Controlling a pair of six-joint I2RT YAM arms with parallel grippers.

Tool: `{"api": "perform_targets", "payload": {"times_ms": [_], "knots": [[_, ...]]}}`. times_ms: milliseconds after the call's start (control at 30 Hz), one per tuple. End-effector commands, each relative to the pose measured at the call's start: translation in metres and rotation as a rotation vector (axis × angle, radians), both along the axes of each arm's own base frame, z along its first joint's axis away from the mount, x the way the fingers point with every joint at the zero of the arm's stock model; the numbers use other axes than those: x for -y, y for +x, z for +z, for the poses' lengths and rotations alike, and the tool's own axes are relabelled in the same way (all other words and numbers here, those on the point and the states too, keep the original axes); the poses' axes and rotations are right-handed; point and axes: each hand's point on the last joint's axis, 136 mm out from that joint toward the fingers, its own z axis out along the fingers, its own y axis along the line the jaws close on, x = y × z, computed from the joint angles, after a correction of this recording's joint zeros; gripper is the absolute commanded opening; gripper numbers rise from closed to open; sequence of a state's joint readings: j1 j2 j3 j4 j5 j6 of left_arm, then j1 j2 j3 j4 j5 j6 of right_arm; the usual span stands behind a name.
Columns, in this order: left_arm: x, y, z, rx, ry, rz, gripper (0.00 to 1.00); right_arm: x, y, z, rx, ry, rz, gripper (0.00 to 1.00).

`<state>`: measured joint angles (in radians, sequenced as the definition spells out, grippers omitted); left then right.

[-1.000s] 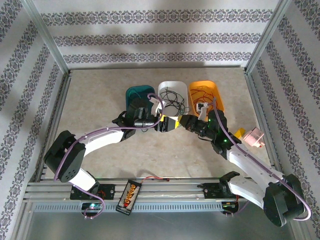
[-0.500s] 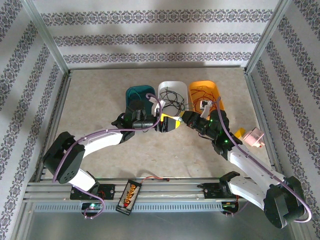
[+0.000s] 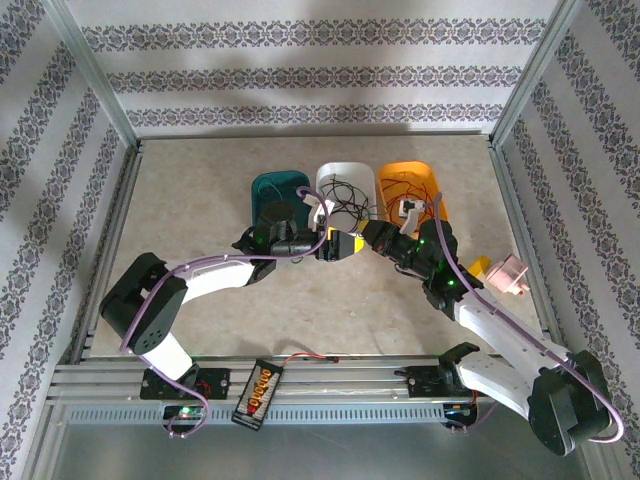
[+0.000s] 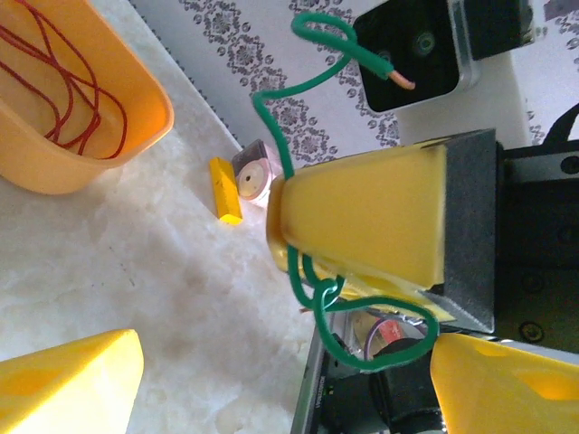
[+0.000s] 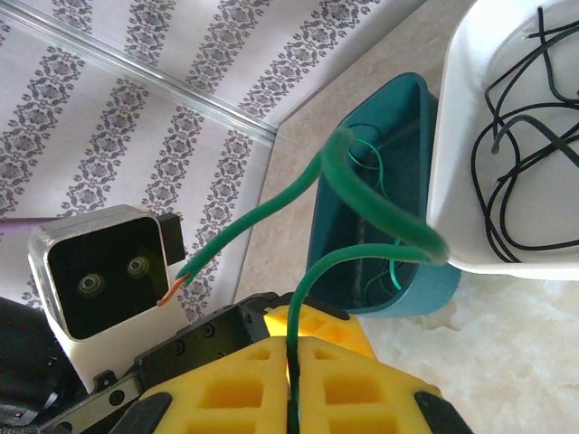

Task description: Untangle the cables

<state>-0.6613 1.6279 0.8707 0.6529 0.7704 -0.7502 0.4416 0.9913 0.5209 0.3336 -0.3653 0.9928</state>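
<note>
- The green cable (image 5: pixel 362 194) is clamped between the tightly closed fingers of the right gripper (image 5: pixel 291 362). It curls up in the air in loose loops just in front of the trays, and its bare copper tip hangs free.
- The left gripper (image 3: pixel 337 245) is spread wide with nothing in it. Its 2 fingers stand on either side of the right gripper's fingertips and the loops, and touch neither.
- 3 trays sit side by side mid-table:
  - The teal tray (image 3: pixel 268 185) holds more green cables (image 5: pixel 389 271).
  - The white tray (image 3: pixel 345 166) holds black cables (image 5: pixel 516 136).
  - The orange tray (image 3: pixel 410 167) holds red cables (image 4: pixel 63 81).
- Both grippers meet at the near rim of the white tray, wrists close together.
- The table (image 3: pixel 200 190) is bare behind the trays and to their left, up to the metal frame.
- A yellow block (image 4: pixel 224 190) and a pink piece (image 4: pixel 253 176) lie on the table on the right, just beside the right forearm.
- A battery pack (image 3: pixel 258 390) with its red and black lead rests on the front rail, between the 2 arm bases.
</note>
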Motion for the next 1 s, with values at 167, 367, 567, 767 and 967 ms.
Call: {"api": "perform_targets", "payload": {"times_ms": [167,367,567,767,967], "knots": [[0.005,-0.001,0.032,0.083,-0.087,-0.018,0.82,-0.004,0.002,0.017,0.049,0.021,0.002,0.07],[0.008,0.004,0.029,0.068,-0.087,-0.007,0.73,-0.007,0.004,0.02,0.05,0.026,0.012,0.07],[0.012,0.019,0.029,0.062,-0.104,0.037,0.44,-0.013,0.003,0.021,0.05,0.026,0.028,0.06],[0.009,0.027,0.022,0.052,-0.073,0.091,0.11,-0.015,0.002,0.02,0.044,0.024,0.027,0.06],[-0.003,0.021,0.004,0.049,0.038,0.114,0.0,-0.001,0.007,0.022,0.065,-0.009,-0.022,0.06]]}}
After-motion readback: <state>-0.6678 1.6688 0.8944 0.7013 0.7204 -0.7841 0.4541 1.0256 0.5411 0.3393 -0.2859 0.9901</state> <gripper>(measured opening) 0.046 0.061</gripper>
